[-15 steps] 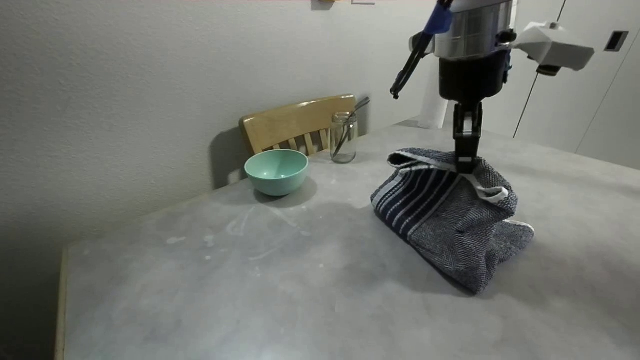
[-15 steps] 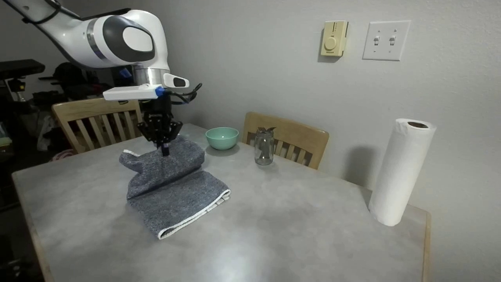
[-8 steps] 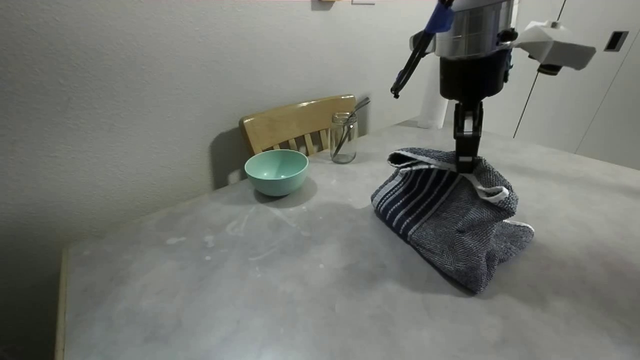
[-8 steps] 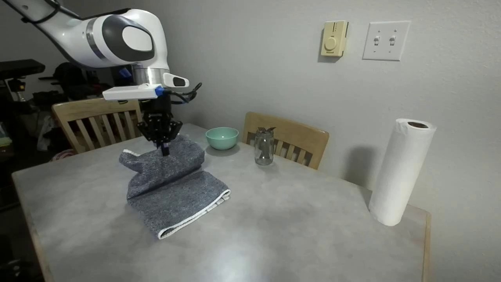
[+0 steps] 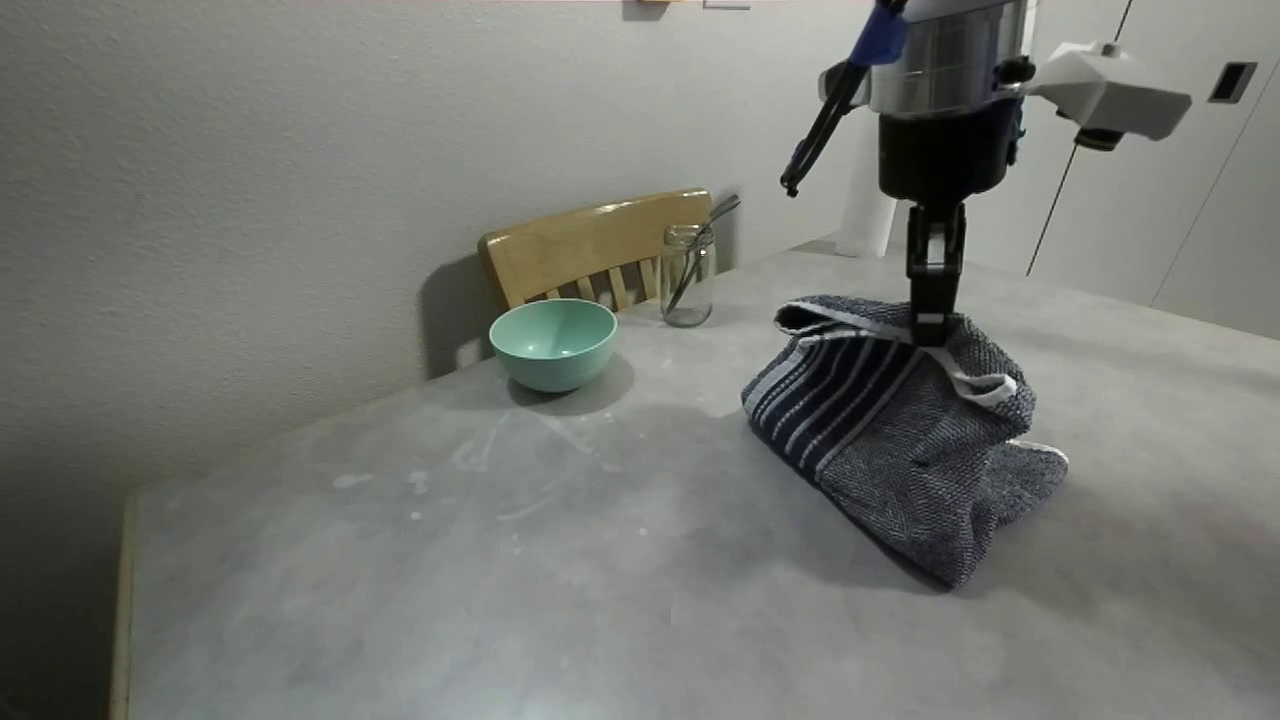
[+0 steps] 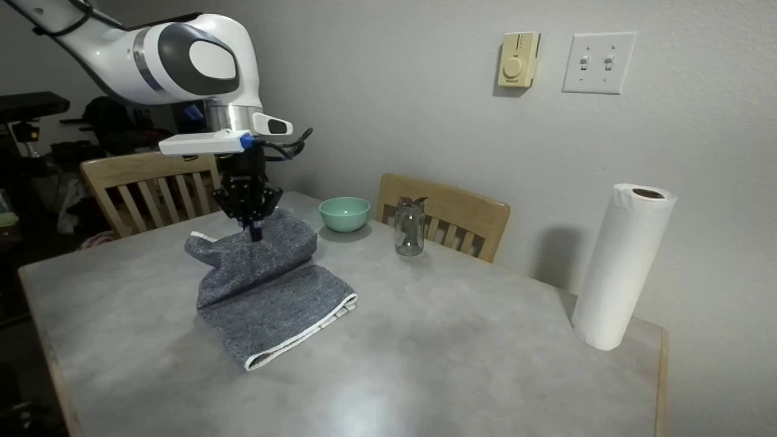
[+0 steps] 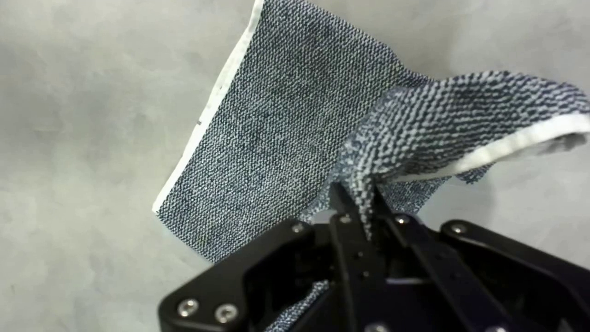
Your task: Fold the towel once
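Observation:
The blue-grey towel [image 5: 880,470] with white edging and a dark striped band shows in both exterior views. In an exterior view, one part of the towel [image 6: 285,309] lies flat on the table while the part beyond a crease is lifted. My gripper [image 7: 357,196] is shut on a pinched ridge of the towel, close to its white edge, and holds it up above the table. In the wrist view the flat part of the towel [image 7: 276,129] lies to the left, and a raised flap droops to the right. In an exterior view my gripper [image 5: 932,330] points straight down.
A teal bowl [image 5: 553,345] and a glass jar [image 6: 410,230] with utensils stand by the wall side of the grey table [image 6: 455,364]. A paper towel roll [image 6: 625,267] stands near a table edge. Wooden chairs [image 6: 449,209] stand against the table.

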